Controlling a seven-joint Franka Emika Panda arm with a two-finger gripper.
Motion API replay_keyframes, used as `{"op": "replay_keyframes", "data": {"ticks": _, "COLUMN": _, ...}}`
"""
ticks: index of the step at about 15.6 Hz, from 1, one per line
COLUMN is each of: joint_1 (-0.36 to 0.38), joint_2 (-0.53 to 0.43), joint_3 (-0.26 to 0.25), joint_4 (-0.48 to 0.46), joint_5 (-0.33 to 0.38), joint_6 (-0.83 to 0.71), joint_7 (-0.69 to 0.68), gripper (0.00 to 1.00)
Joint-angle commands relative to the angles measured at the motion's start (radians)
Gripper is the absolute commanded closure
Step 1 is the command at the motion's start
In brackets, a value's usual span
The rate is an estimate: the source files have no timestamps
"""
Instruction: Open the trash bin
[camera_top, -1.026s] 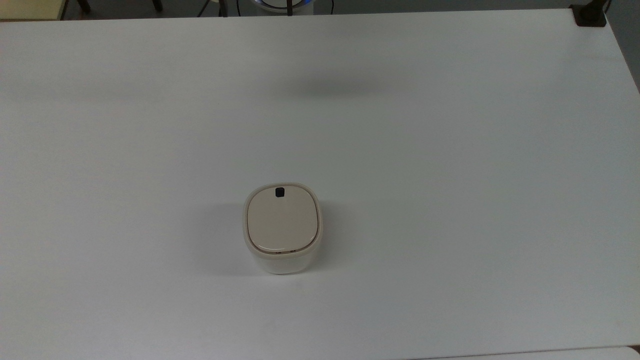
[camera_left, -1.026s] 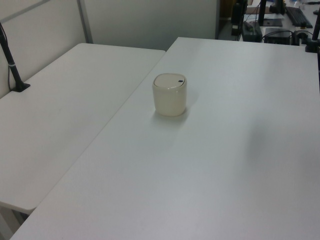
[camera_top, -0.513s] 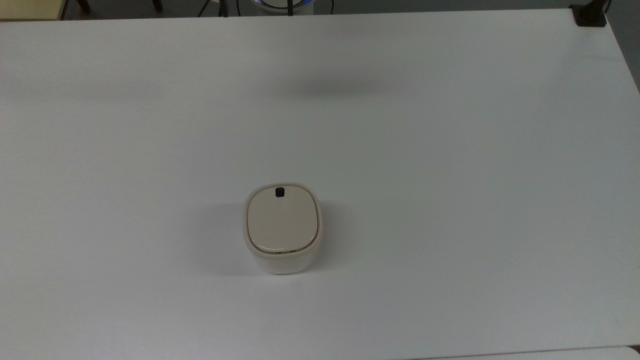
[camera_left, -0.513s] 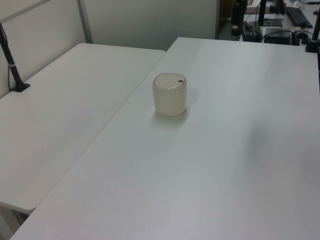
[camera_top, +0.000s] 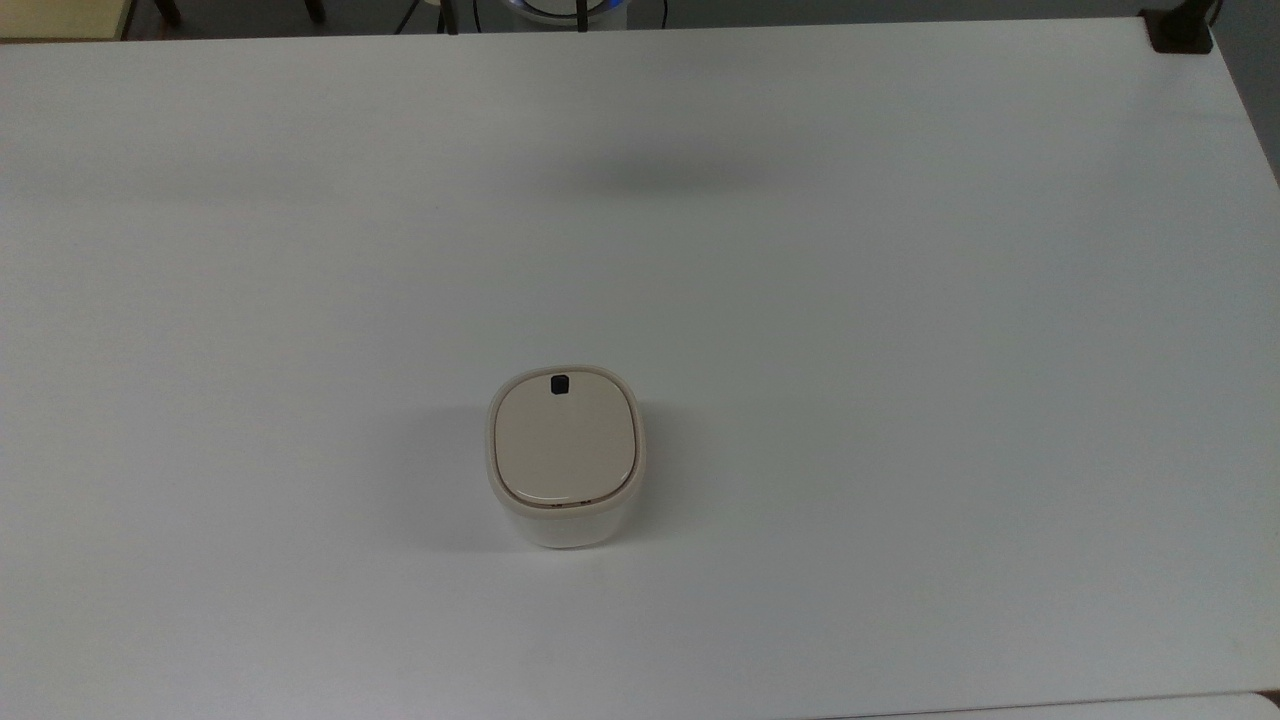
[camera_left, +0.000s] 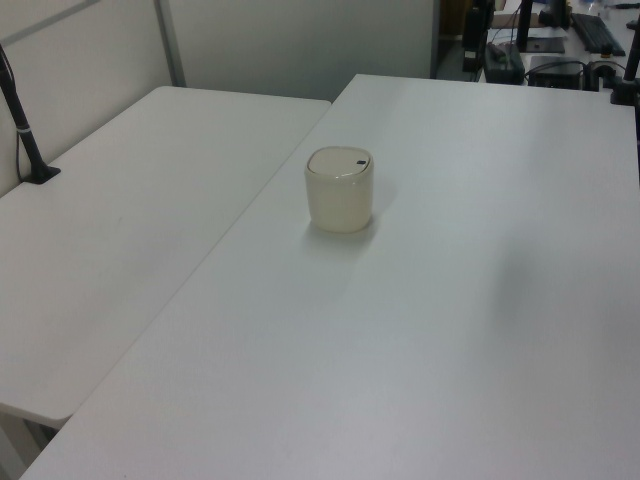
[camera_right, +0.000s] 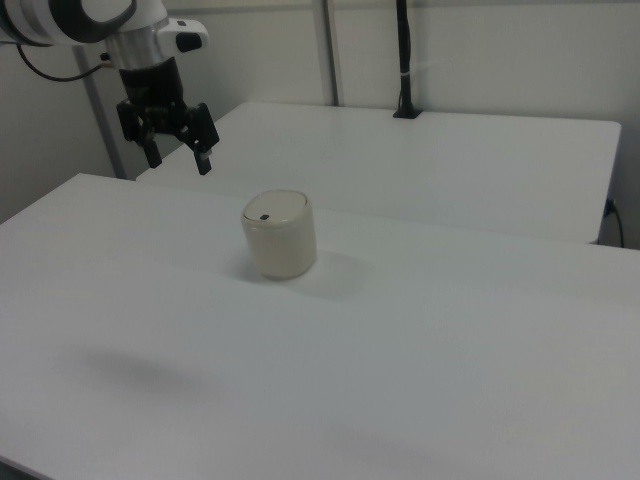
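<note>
The trash bin is a small cream-white tub standing on the white table. Its beige lid lies flat and closed, with a small black latch at the rim. It also stands in the left view as the trash bin and in the right view as the trash bin. In the right view my gripper hangs open high in the air, up and to the right view's left of the bin, holding nothing.
A second white table adjoins on the left view's left. A black pole with a clamp stands at its edge. Another black clamp sits at the table's corner in the top view. Desks with equipment lie beyond.
</note>
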Motion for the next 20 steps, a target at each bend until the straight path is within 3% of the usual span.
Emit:
{"op": "replay_keyframes", "data": {"ticks": 1, "joint_1": -0.003, "joint_2": -0.023, "joint_3": 0.004, "joint_4": -0.033, "joint_5": 0.0, "joint_6": 0.02, "joint_7": -0.016, "gripper": 0.0}}
{"op": "replay_keyframes", "data": {"ticks": 10, "joint_1": -0.009, "joint_2": 0.003, "joint_3": 0.022, "joint_4": -0.062, "joint_5": -0.005, "joint_6": 0.053, "joint_7": -0.01, "gripper": 0.0}}
{"op": "replay_keyframes", "data": {"ticks": 14, "joint_1": -0.006, "joint_2": 0.039, "joint_3": 0.022, "joint_4": -0.067, "joint_5": -0.003, "joint_6": 0.241, "joint_7": 0.021, "gripper": 0.01}}
{"op": "replay_keyframes", "data": {"ticks": 18, "joint_1": 0.025, "joint_2": 0.113, "joint_3": 0.024, "joint_4": -0.059, "joint_5": -0.044, "joint_6": 0.472, "joint_7": 0.399, "gripper": 0.16}}
{"op": "replay_keyframes", "data": {"ticks": 20, "joint_1": 0.043, "joint_2": 0.148, "joint_3": 0.024, "joint_4": -0.057, "joint_5": -0.116, "joint_6": 0.516, "joint_7": 0.607, "gripper": 0.35}}
